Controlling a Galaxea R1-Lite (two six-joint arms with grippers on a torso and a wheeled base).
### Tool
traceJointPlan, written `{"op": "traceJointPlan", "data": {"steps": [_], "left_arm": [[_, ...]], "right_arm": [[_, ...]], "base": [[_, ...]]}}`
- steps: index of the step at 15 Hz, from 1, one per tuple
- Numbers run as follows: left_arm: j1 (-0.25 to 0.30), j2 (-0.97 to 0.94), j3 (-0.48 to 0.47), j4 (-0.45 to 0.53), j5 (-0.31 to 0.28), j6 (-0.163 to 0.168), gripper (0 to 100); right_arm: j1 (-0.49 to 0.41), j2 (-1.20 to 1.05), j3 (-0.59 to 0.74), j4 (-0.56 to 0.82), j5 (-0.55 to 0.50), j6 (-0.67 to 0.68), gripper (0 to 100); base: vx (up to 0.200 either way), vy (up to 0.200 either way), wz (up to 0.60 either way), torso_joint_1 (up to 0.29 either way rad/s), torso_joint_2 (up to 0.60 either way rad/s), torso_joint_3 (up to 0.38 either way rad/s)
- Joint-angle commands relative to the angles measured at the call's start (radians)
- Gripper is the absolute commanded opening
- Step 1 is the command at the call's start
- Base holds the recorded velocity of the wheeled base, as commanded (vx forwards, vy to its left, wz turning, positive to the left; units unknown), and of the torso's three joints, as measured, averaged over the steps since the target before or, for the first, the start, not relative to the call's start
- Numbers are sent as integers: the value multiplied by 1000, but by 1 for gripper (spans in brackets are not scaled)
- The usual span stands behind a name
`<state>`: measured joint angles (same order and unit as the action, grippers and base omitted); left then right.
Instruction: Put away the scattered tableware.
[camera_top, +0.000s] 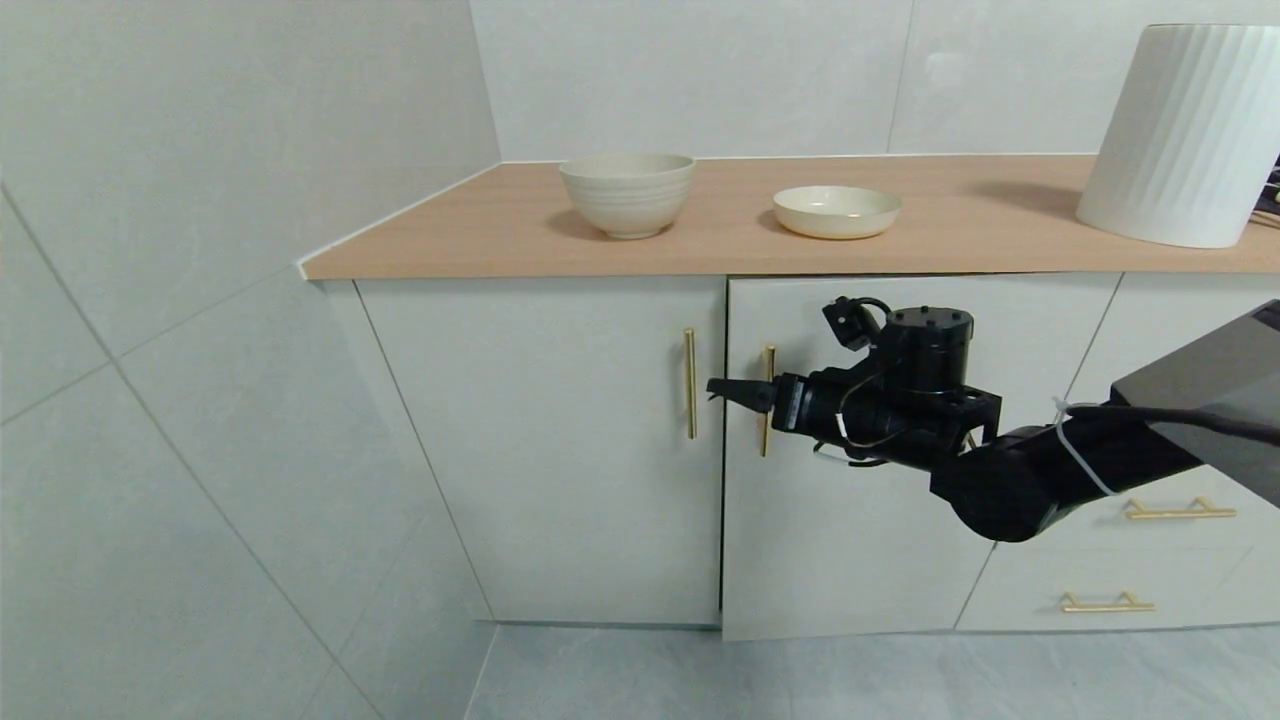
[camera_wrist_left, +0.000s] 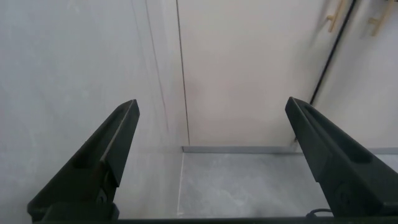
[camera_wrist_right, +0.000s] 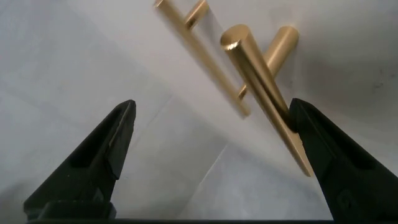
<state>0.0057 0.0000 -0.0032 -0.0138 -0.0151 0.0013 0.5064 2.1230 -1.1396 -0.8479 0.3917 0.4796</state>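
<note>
A cream bowl (camera_top: 627, 193) and a shallow cream plate (camera_top: 837, 211) stand on the wooden counter (camera_top: 480, 230). Below it are two white cabinet doors, each with an upright gold handle. My right gripper (camera_top: 735, 392) is at the right door's handle (camera_top: 767, 400), and that door looks slightly ajar. In the right wrist view the gripper (camera_wrist_right: 211, 112) is open, with the gold handle (camera_wrist_right: 261, 81) between its fingers, close to one finger (camera_wrist_right: 323, 155). My left gripper (camera_wrist_left: 211, 109) is open and holds nothing, facing the cabinet's left door (camera_wrist_left: 249, 74).
A tall white ribbed container (camera_top: 1185, 130) stands at the counter's right end. Drawers with gold handles (camera_top: 1180, 512) are at the lower right. A tiled wall (camera_top: 200, 350) closes off the left side. The left door's handle (camera_top: 690, 384) is right beside the gripper.
</note>
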Motion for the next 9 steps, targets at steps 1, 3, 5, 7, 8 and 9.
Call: {"op": "traceJointPlan", "data": {"steps": [1, 3, 5, 7, 8, 9], "left_arm": [[0, 0, 0, -2, 0, 0, 100], [0, 0, 0, 0, 0, 0, 100], [0, 0, 0, 0, 0, 0, 100], [0, 0, 0, 0, 0, 0, 100], [0, 0, 0, 0, 0, 0, 100], [0, 0, 0, -2, 0, 0, 100]], "right_arm": [[1, -54, 41, -2, 35, 5, 100], [1, -63, 63, -2, 41, 5, 100], [1, -86, 93, -2, 98, 5, 100], [3, -113, 132, -2, 147, 5, 100], [1, -132, 155, -2, 159, 4, 100], [3, -161, 193, -3, 174, 2, 100]], "base": [[0, 0, 0, 0, 0, 0], [0, 0, 0, 0, 0, 0], [0, 0, 0, 0, 0, 0], [0, 0, 0, 0, 0, 0], [0, 0, 0, 0, 0, 0], [0, 0, 0, 0, 0, 0]]}}
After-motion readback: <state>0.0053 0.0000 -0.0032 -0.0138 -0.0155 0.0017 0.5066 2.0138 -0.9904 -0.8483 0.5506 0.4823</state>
